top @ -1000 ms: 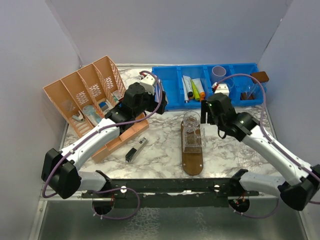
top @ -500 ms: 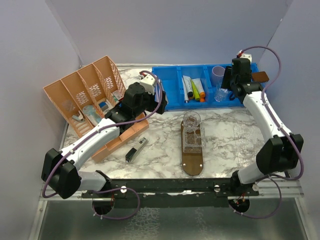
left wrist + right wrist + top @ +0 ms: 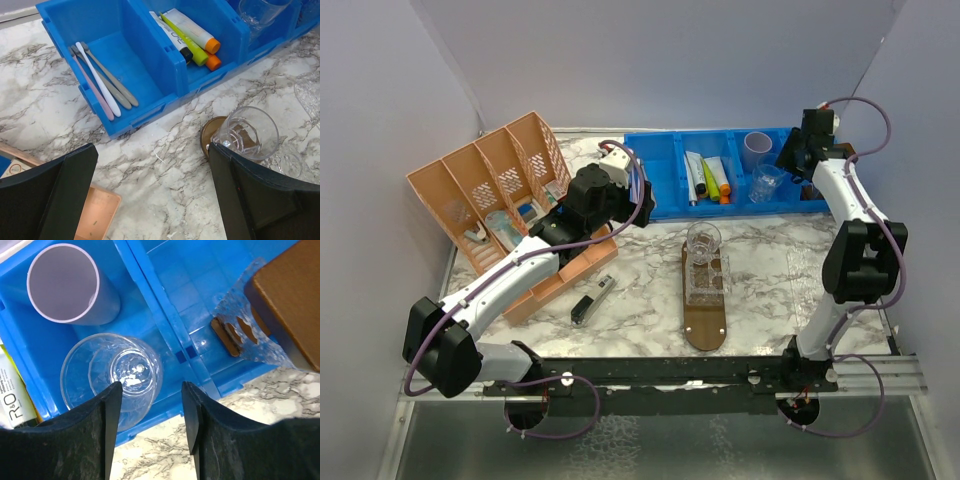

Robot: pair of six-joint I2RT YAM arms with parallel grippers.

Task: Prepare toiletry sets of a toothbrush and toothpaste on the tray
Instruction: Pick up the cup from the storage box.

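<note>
Clear plastic is all you have on the tray (image 3: 706,330) so far. A first tumbler (image 3: 703,241) stands at its far end and a second tumbler (image 3: 707,283) just nearer the arms. Neither shows a brush or tube inside, though the second is too glassy to read for certain. The tray lies on the desk (image 3: 780,270), ahead and to the right of your left end effector (image 3: 152,150) and well apart from the right one.

The toothbrushes (image 3: 100,82) lie in the blue bin (image 3: 167,70), straight ahead of the left end effector, which stands wide and holds nothing. The toothpaste tubes (image 3: 192,32) sit one compartment further to its right. Your right end effector (image 3: 152,390) hangs over a third tumbler (image 3: 107,372) in the bin. Its fingers are part-way apart and astride the tumbler's wall, with no pinch that I can see. A lilac cup (image 3: 70,285) stands just beyond it.

I judge you are early in the task: some tumblers are placed, but no set is complete. Every brush and tube is yet to reach the tray.
</note>
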